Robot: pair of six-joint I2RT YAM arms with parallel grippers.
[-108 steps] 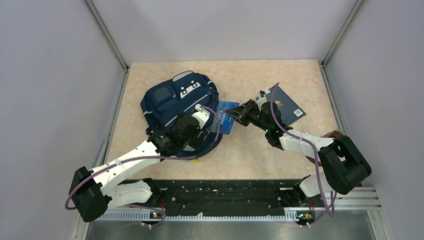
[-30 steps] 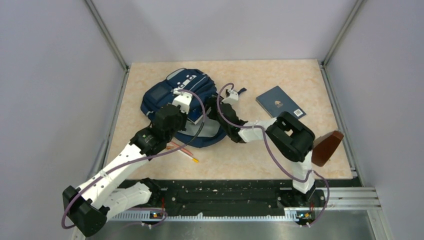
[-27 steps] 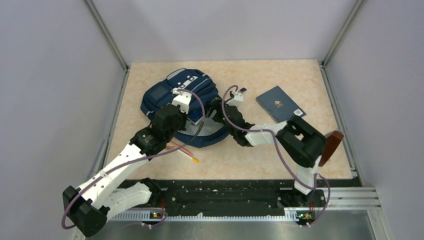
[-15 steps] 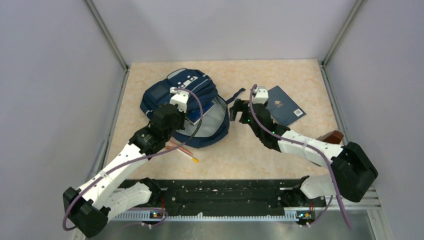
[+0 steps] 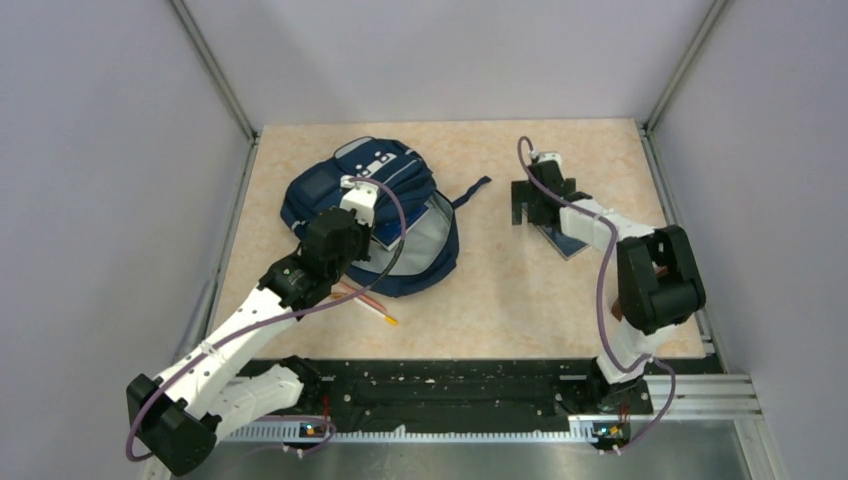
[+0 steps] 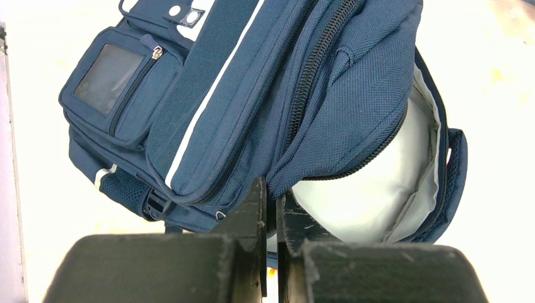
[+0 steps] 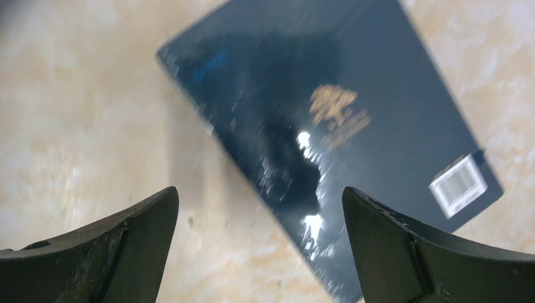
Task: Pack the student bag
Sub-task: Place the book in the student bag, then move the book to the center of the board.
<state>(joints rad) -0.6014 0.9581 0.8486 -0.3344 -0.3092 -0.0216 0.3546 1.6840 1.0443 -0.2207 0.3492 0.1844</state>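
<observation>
While the left gripper [image 6: 271, 192] pinches the student bag [image 6: 240, 82] (unzipped), the right gripper [image 7: 258, 196] gapes over a book [image 7: 366, 82].

Left gripper [image 6: 270, 211] tight on student bag [image 6: 252, 82]

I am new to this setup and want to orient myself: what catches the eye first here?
The navy student bag lies at the far left, its main compartment open on grey lining; the left gripper pinches its rim. The right gripper hangs open over a dark blue book lying flat at the far right.
</observation>
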